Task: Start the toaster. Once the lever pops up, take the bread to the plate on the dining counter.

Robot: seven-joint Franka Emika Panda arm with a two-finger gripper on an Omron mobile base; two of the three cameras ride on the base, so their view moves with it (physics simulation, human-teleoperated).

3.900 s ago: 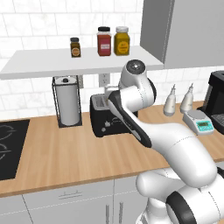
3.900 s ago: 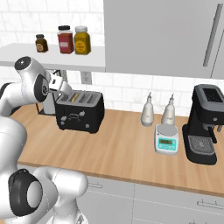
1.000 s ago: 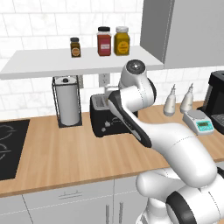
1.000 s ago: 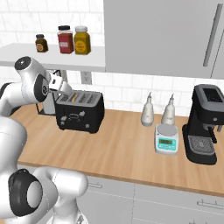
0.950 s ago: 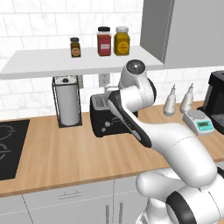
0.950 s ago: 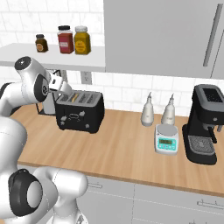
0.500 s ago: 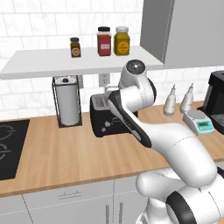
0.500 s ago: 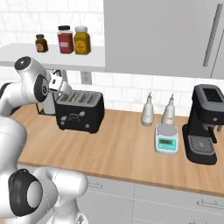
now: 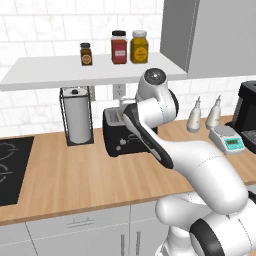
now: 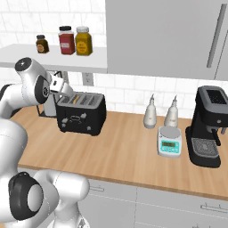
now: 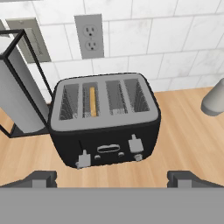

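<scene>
Left base view: the black boxy toaster [image 9: 121,137] stands on the wooden table [image 9: 60,175], just right of a paper towel roll [image 9: 78,121]; the arm hides its right part.

Right base view: the end effector [image 10: 67,91] hovers above the toaster's left end.

Hand view: the end effector's fingertips [image 11: 40,178] stand wide apart, empty, nearer than the toaster; the tan bread slice [image 11: 92,101] sits in the toaster's second slot from the left.

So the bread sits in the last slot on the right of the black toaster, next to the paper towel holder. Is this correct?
Not quite. In the hand view the bread stands in the second slot from the left of the toaster, not the last on the right. The paper towel holder is indeed beside the toaster.
</scene>
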